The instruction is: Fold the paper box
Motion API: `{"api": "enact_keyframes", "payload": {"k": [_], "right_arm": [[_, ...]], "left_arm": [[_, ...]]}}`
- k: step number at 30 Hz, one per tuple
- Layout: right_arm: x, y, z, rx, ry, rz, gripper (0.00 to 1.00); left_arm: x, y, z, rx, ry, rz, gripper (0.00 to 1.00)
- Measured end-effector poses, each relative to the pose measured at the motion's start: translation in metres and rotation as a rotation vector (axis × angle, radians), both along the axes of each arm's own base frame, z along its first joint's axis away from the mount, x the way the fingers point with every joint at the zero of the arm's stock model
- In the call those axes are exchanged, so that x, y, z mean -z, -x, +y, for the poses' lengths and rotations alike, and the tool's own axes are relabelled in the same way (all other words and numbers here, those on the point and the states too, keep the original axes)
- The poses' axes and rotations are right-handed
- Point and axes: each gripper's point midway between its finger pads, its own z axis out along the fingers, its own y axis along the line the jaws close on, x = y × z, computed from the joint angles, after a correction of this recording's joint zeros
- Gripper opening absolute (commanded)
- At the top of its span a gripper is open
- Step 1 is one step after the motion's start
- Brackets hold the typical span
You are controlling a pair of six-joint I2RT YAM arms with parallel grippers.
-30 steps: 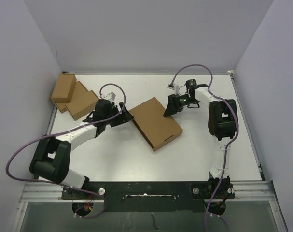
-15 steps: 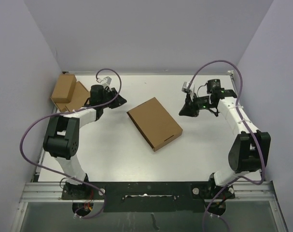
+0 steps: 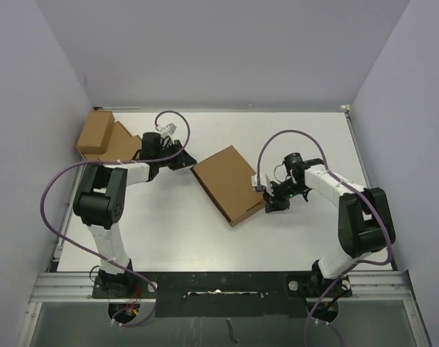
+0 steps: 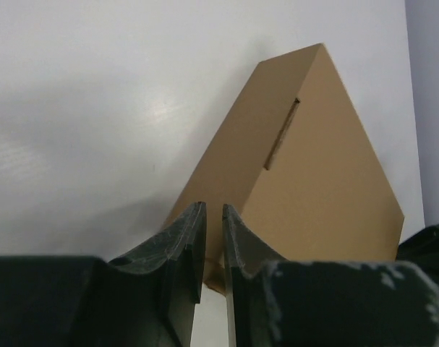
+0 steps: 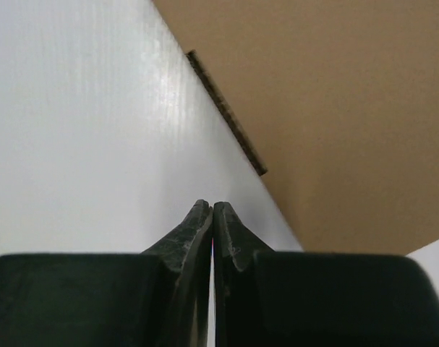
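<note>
The white table (image 3: 205, 238) carries everything, and the paper box (image 3: 230, 184) lies flat near its middle, turned at an angle to the table's edges. It looks already closed up into a shallow mailer with its lid down. Two smaller cardboard boxes (image 3: 103, 141) are stacked well apart from it, beyond its far left corner.

The left gripper (image 3: 183, 159) sits at that far left corner of the paper box. In the wrist view, the left gripper (image 4: 213, 213) has its fingers drawn close with only a thin slit between them. The corner lies right at the tips, and I cannot tell whether the cardboard is pinched or only touched. The right gripper (image 3: 270, 202) is just beside the box's near right edge. There its fingers are pressed fully together, with nothing between them and the tips low over the table.

A narrow slit (image 4: 280, 137) runs along the box's front wall, close to the right gripper.

Judging by the closed shape, the folding seems nearly done. The step in hand looks like squaring or steadying the box from both ends. The next move probably calls for a gentle press near the slit so the tab seats fully without skidding the box.

No brand, label or writing can be read; the cardboard is plain brown.
</note>
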Motion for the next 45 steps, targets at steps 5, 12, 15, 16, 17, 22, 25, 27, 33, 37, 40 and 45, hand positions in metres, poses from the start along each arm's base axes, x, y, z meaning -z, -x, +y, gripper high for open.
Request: {"api": "enact_keyframes", "payload": {"k": [5,12,15,16,17,22,25,27,33,37,40,45], "right_arm": [[0.011,-0.025,-0.009,0.065,0.096,-0.027,0.05],[0.002,-0.088,-0.033,0.186,0.215,-0.114,0.17],[-0.005,-0.118,-0.044,0.219,0.253,-0.177,0.22],[-0.008,-0.126,-0.047,0.227,0.260,-0.194,0.22],[-0.012,-0.137,-0.050,0.238,0.268,-0.216,0.24],[-0.035,-0.193,-0.046,0.289,0.226,-0.330,0.42],[-0.039,-0.194,-0.037,0.301,0.176,-0.301,0.47],[-0.040,-0.193,-0.038,0.315,0.160,-0.280,0.51],[-0.055,-0.192,-0.087,0.483,0.103,-0.233,0.63],[-0.091,-0.159,-0.102,0.638,-0.060,-0.155,0.65],[-0.113,-0.126,-0.089,0.724,-0.235,-0.048,0.69],[-0.097,-0.090,-0.081,0.886,-0.442,0.244,0.80]], "left_arm": [[0.036,0.037,-0.004,0.025,-0.004,0.076,0.15],[0.056,0.089,-0.013,0.031,-0.034,0.117,0.16],[0.056,0.123,-0.028,0.054,-0.065,0.119,0.18],[0.057,0.133,-0.034,0.065,-0.076,0.117,0.18],[0.057,0.146,-0.042,0.080,-0.086,0.115,0.18],[0.056,0.222,-0.106,0.268,-0.061,0.111,0.20],[0.056,0.266,-0.130,0.366,-0.034,0.115,0.20],[0.056,0.278,-0.135,0.383,-0.022,0.120,0.22],[0.046,0.292,-0.121,0.368,-0.041,0.111,0.36],[0.000,0.289,-0.106,0.363,-0.039,-0.026,0.75],[-0.053,0.272,-0.090,0.306,-0.018,-0.214,0.97],[-0.108,0.202,-0.055,0.123,-0.032,-0.361,0.98]]}}
